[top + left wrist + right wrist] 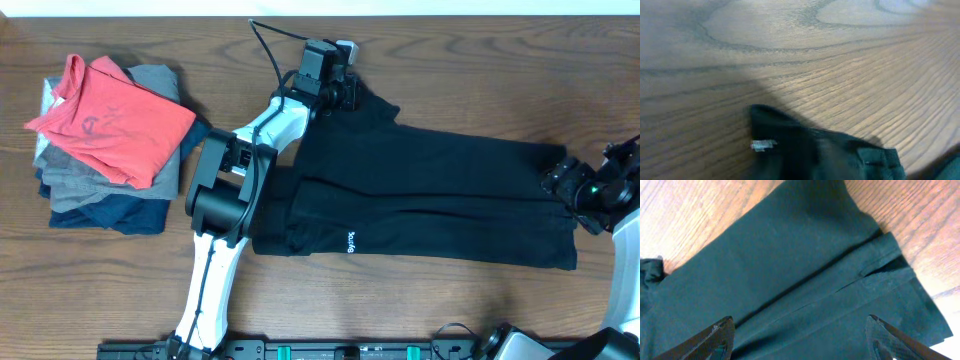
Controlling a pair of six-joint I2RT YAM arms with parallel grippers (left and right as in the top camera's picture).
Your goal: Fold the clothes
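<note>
Fold is mid-way, I judge: the black shirt lies as a long band across the middle of the counter, one end near the right edge, sides seemingly turned in, white logo facing up on the near side. My left gripper sits at the shirt's far-left corner, toward the far edge; its wrist view shows only a bunched dark bit of fabric with a small white tag and no fingers, so I cannot tell if it is pinching. My right gripper hovers over the end by the right edge, fingers spread wide, nothing held. Next move probably: close the right gripper briefly at that end. The pile of folded clothes by the left edge is not involved.
</note>
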